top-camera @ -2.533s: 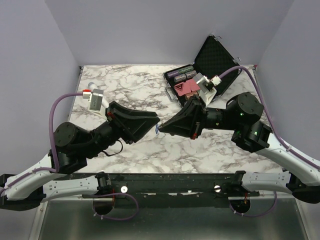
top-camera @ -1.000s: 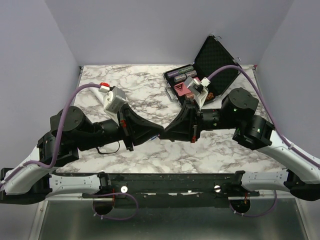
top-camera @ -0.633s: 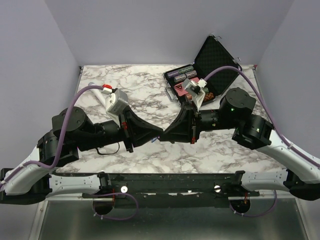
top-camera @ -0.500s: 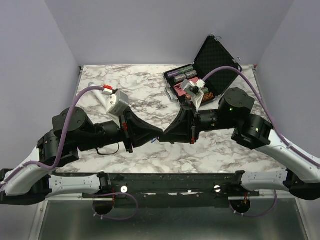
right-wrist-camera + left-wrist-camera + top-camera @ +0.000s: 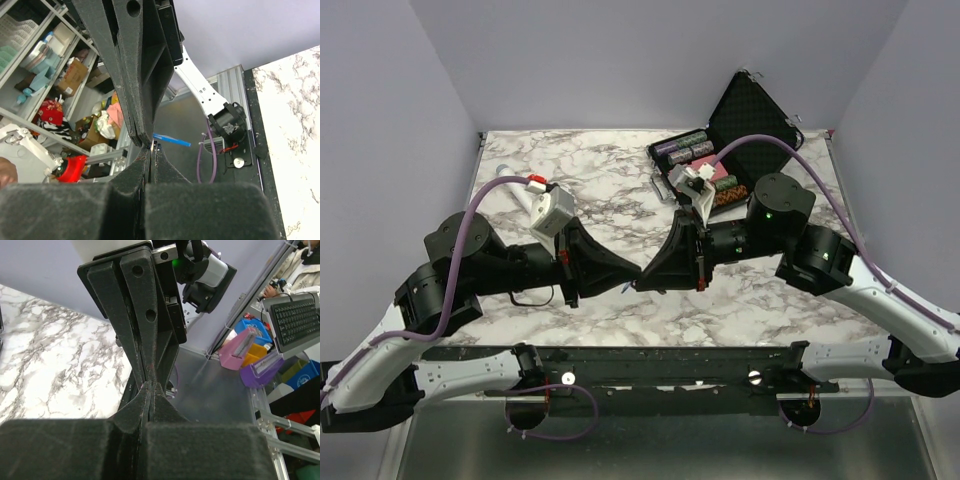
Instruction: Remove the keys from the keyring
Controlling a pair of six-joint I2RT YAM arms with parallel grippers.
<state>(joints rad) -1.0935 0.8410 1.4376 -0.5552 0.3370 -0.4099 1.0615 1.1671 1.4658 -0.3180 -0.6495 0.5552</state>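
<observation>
Above the middle of the marble table point(image 5: 605, 170), the left gripper point(image 5: 632, 273) and the right gripper point(image 5: 643, 279) meet tip to tip, each with its fingers drawn together to a point, while an open black case point(image 5: 750, 105) holding small cylinders point(image 5: 682, 144) lies near the far right corner.

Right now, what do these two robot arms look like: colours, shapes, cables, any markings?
The left arm and right arm have white lower links and bulky round black joints. The left gripper and right gripper are matte black wedges tapering to thin tips. A purple cable loops to a pale camera box on each wrist; a green light glows on the right arm.
</observation>
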